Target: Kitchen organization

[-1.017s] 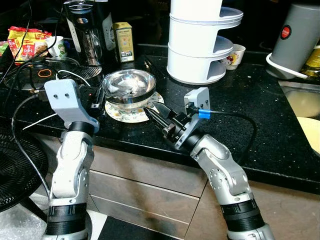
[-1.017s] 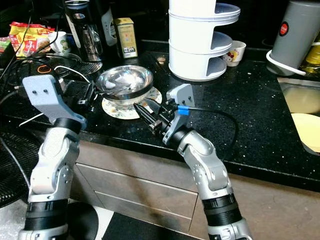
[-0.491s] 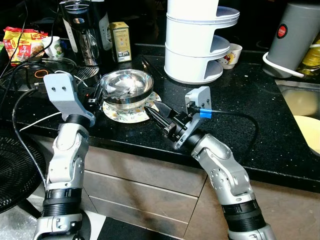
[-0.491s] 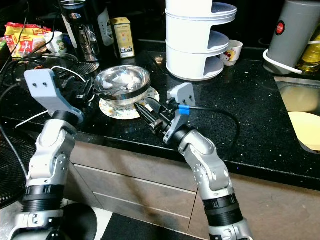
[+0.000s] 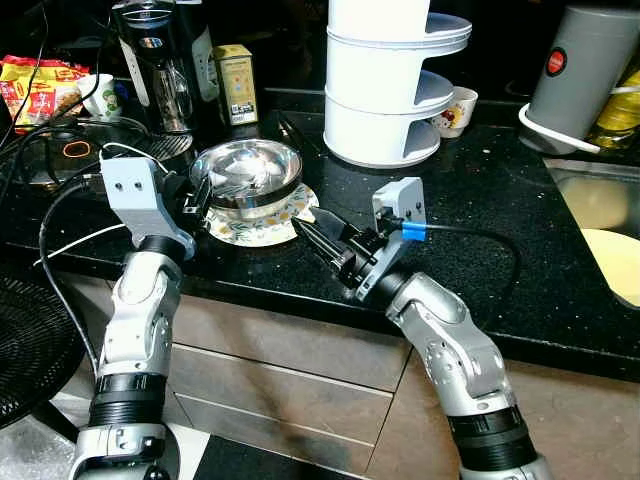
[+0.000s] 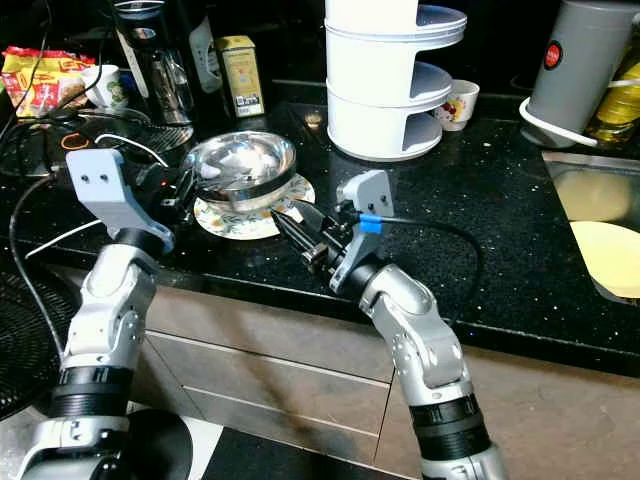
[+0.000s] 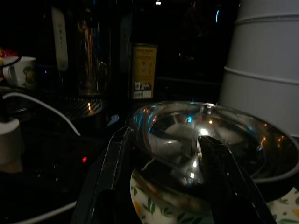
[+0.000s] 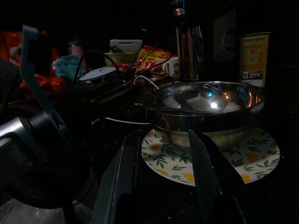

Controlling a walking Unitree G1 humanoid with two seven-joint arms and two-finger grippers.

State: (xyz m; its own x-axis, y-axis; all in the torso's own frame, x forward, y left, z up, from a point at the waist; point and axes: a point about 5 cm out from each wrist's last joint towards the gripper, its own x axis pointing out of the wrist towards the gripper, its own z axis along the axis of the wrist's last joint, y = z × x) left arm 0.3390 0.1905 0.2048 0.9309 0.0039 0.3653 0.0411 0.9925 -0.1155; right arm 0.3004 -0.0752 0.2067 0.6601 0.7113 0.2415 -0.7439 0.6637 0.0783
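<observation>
Snack packets in red and yellow lie at the upper left of the left eye view, with a small white mug just beside them and a dark coffee maker and a yellow tin further right along the back of the black counter. Below these, at centre left, the left gripper reaches in from the left edge of the steel bowl. In the left wrist view its two black fingers are spread apart with the bowl's near rim between them, one finger outside the wall and the other over the inside; whether they press the metal cannot be told. The bowl sits upright on a flowered plate, near the counter's front edge.

Right of the bowl, near the middle of the frame, the right gripper points at the plate's right rim, its tips just beside or touching that rim. In the right wrist view its fingers stand moderately open, with the plate's near edge showing between them, holding nothing.

At upper centre stands a white tiered container, with a small patterned cup behind it, and a grey canister at the upper right above a sink.
</observation>
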